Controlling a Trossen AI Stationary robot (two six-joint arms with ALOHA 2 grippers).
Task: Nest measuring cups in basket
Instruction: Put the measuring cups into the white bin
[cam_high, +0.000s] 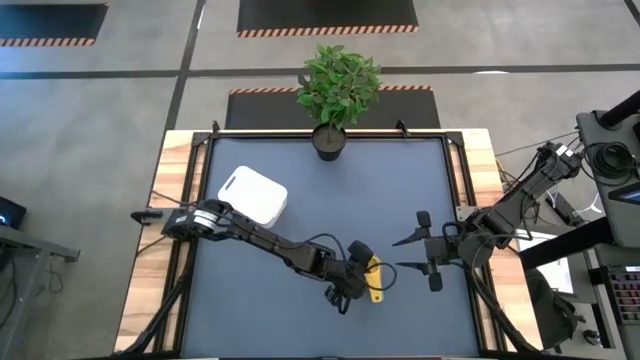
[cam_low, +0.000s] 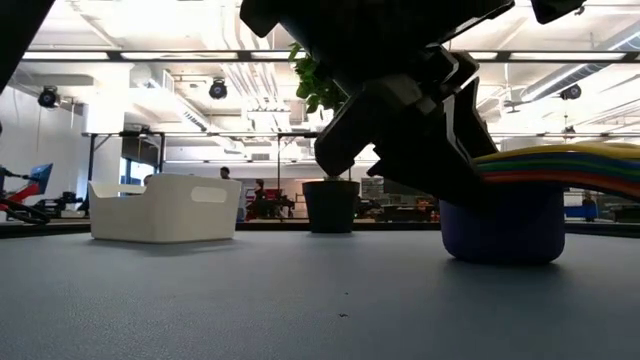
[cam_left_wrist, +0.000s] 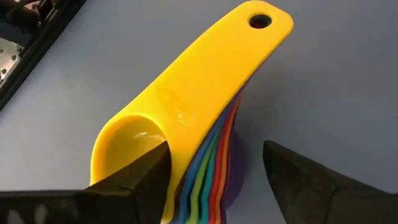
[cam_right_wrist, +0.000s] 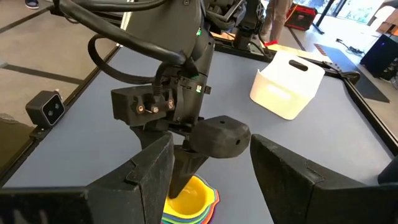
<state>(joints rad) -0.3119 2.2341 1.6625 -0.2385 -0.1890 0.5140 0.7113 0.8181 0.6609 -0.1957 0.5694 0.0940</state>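
The measuring cups sit nested in one stack (cam_high: 375, 278) on the dark mat, right of centre near the front. The yellow cup (cam_left_wrist: 205, 93) is on top, with blue, green, orange and red edges under it and the purple cup (cam_low: 503, 225) at the bottom on the mat. My left gripper (cam_left_wrist: 214, 165) is open over the stack, slanting down. One finger (cam_right_wrist: 183, 180) stands in the yellow bowl and the other outside it, beside the handles. The white basket (cam_high: 253, 195) stands at the far left. My right gripper (cam_high: 425, 250) hangs open, right of the stack. My left gripper has one finger (cam_left_wrist: 146, 177) reaching down into the yellow cup's bowl (cam_left_wrist: 127, 140) at its rim. Whether it touches the cup I cannot tell. The other finger (cam_left_wrist: 311, 186) stands apart from the stacked handles. The stack rests on the mat.
A black pot with a green plant (cam_high: 329, 140) stands at the middle of the far edge. The mat between the basket (cam_low: 165, 208) and the stack is bare. Wooden table edges and frame rails run along the mat's left and right sides.
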